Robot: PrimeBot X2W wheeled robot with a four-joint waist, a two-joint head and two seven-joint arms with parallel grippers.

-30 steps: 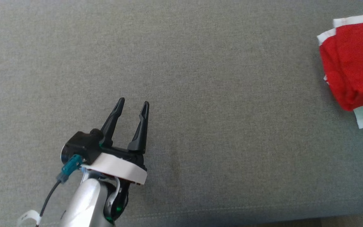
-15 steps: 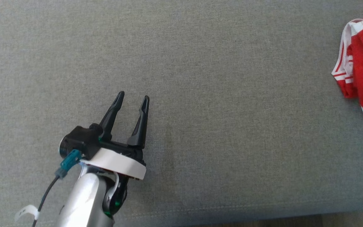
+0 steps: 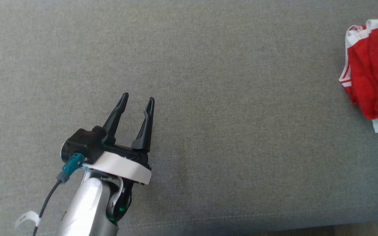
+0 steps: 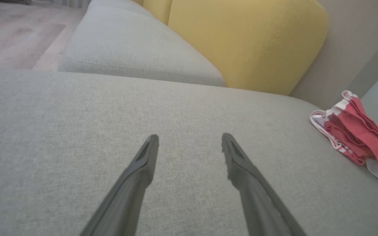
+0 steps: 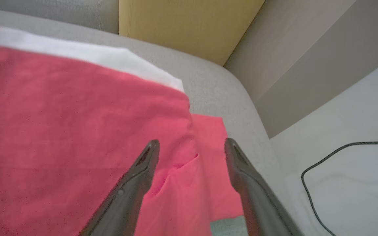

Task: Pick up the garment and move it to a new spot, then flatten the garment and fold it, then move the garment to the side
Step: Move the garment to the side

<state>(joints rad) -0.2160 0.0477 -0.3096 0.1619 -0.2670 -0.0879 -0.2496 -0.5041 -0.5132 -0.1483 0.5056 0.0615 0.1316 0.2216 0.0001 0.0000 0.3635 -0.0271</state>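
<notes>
The garment [image 3: 374, 85] is red with white trim and lies bunched at the far right of the grey sofa seat [image 3: 208, 98]. It also shows in the left wrist view as a garment [image 4: 356, 136] with a striped edge. My right gripper [image 5: 192, 142] hovers close over the garment [image 5: 77, 131], jaws wide apart with nothing gripped between them. My left gripper [image 3: 137, 97] stands open over bare seat at the lower left, far from the cloth. Its fingers [image 4: 143, 164] point across the empty cushion.
Yellow back cushions [image 4: 248, 42] line the far side of the sofa. A second grey seat cushion [image 4: 126, 49] lies beyond, with wooden floor [image 4: 8, 36] to its left. A dark cable [image 5: 340, 154] runs over the pale floor beside the sofa's right end.
The garment at the right edge has gone from a flat folded stack to a looser bunch, with its striped trim now showing. The left gripper has crept slightly up the view, still open.
</notes>
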